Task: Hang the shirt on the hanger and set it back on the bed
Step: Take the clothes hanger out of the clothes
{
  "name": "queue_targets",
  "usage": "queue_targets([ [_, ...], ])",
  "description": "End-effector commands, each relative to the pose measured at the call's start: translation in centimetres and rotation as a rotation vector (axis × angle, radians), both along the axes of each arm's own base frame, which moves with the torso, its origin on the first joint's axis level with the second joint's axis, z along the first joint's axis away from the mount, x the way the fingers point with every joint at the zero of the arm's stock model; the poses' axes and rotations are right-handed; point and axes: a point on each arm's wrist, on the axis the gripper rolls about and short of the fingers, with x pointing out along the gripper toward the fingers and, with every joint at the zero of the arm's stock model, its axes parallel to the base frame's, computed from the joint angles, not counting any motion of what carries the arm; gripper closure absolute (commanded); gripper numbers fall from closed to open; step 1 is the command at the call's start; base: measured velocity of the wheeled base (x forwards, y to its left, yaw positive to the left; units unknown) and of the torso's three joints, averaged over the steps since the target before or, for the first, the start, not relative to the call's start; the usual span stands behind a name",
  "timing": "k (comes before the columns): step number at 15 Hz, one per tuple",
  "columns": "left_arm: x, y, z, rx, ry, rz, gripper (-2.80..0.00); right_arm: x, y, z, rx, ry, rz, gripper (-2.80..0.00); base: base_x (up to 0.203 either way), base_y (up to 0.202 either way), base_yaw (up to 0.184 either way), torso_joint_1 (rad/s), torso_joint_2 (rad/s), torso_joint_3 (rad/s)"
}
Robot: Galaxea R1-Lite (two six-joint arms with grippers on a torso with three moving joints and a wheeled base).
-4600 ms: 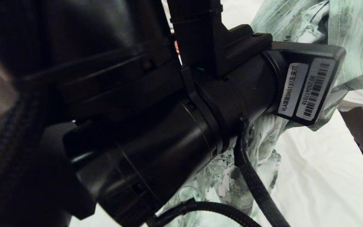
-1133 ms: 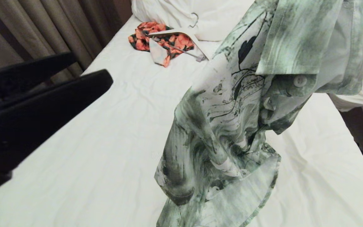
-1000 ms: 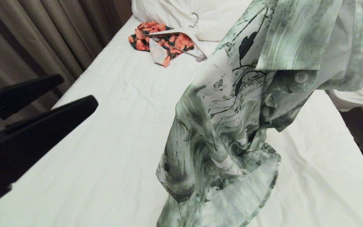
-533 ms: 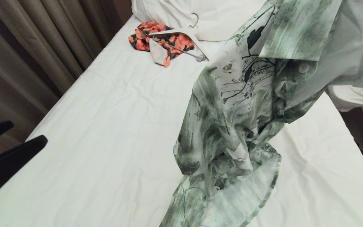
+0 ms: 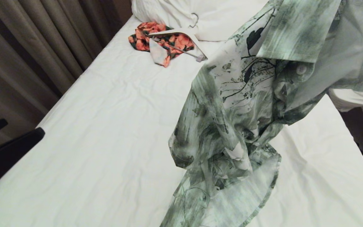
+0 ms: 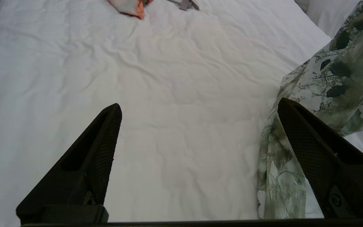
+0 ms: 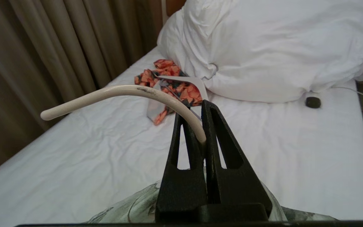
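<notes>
Right wrist view shows my right claw (image 7: 200,126) pinching the hanger (image 7: 121,94) by its hook, the shirt (image 5: 247,110) draped below it above the bed (image 5: 106,126), hem trailing on the sheet. My left claw (image 6: 197,148) hangs spread and empty beside it. Lowered carelessly, I judge the shirt could slide off, since the hook could twist in my pinch.

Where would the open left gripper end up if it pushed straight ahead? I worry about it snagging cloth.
Probably on the bare sheet of the bed: that fills the gap ahead of the left gripper. The shirt hangs just past one finger, so a brush is possible; depth is unclear.
</notes>
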Motion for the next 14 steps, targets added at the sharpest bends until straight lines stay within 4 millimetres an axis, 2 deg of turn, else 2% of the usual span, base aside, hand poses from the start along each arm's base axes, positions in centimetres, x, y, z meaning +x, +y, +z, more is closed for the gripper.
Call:
queue_targets([
  [1,0.3,-0.3,0.4,0.000,0.001,-0.005,-2.80,0.4,0.5,-0.2,0.002,0.009,0.009,0.00,0.000,0.000,0.000,0.000,0.00,0.000],
  [5,1.3,-1.7,1.3,0.011,0.010,-0.055,-2.75,1.0,1.5,-0.5,0.045,0.046,0.049,0.00,0.000,0.000,0.000,0.000,0.00,0.000],
  [6,1.4,-1.8,1.4,0.007,0.004,-0.056,0.00,1.1,1.6,-0.6,0.043,0.047,0.051,0.00,0.000,0.000,0.000,0.000,0.00,0.000],
  [11,1.7,-2.8,1.5,0.001,0.004,-0.119,0.00,1.9,2.3,-1.0,0.032,0.061,0.045,0.00,0.000,0.000,0.000,0.000,0.00,0.000],
  [14,2.4,-4.1,1.4,0.020,0.022,-0.149,0.00,2.5,2.8,-1.3,0.027,0.073,0.046,0.00,0.000,0.000,0.000,0.000,0.00,0.000],
])
